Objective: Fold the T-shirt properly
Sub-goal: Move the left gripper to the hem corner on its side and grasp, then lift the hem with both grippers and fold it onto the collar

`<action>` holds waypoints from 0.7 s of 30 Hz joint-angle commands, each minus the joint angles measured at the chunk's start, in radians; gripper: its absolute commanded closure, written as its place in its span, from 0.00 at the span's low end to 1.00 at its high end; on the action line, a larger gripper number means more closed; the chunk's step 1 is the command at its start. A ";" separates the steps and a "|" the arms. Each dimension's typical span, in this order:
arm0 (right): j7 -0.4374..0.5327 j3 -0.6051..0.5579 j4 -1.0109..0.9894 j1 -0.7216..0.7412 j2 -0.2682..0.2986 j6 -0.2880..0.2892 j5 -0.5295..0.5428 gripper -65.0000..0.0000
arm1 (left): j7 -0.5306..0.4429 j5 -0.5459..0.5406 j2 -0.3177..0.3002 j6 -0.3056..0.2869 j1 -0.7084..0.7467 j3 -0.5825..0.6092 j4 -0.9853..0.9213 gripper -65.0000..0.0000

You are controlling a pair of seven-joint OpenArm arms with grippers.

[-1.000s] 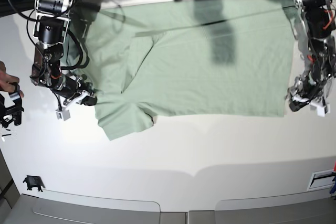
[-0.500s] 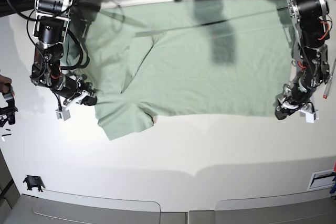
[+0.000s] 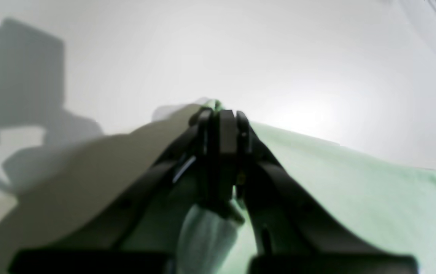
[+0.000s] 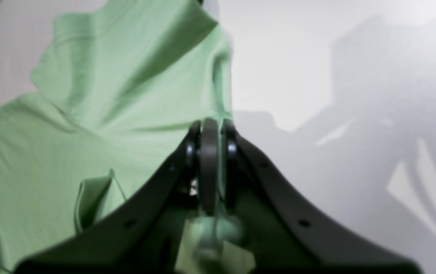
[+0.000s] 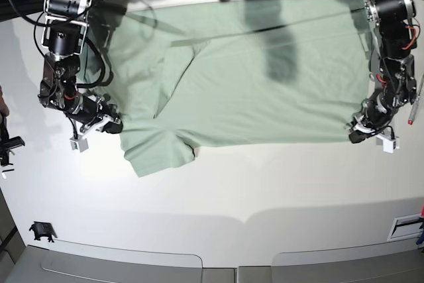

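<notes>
I see shirt (image 5: 245,77) flat by far edge of surface (image 5: 265,190) | left end effector (image 5: 358,136) pinching sleeve-side edge | right end effector (image 5: 112,126) pinching hem corner | black clip (image 5: 41,232) near-left corner

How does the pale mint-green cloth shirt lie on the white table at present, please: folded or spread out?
Mostly spread: the pale mint-green cloth shirt lies wide and flat across the white table, with one sleeve sticking out.

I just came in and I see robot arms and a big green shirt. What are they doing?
Two robot arms are working on folding a pale green T-shirt lying flat on a white table. The left gripper pinches the edge by the sleeve, and the right gripper pinches one near corner of the shirt. One fold has been made so far.
</notes>
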 commanded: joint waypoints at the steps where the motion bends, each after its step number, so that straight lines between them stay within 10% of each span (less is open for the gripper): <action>1: 0.009 0.005 0.015 0.022 0.020 0.007 0.031 1.00 | -0.015 -0.046 -0.029 -0.027 -0.022 -0.003 0.011 1.00; 6: -0.027 0.005 0.048 0.022 0.028 0.021 0.060 1.00 | 0.115 -0.238 -0.069 -0.196 -0.022 -0.005 0.021 1.00; 13: -0.120 0.011 0.204 -0.042 0.029 0.021 0.161 1.00 | 0.345 -0.469 -0.102 -0.196 0.017 -0.005 0.120 1.00; 21: -0.230 0.132 0.546 -0.247 0.029 0.021 0.226 1.00 | 0.392 -0.482 -0.138 -0.196 0.204 -0.006 0.414 1.00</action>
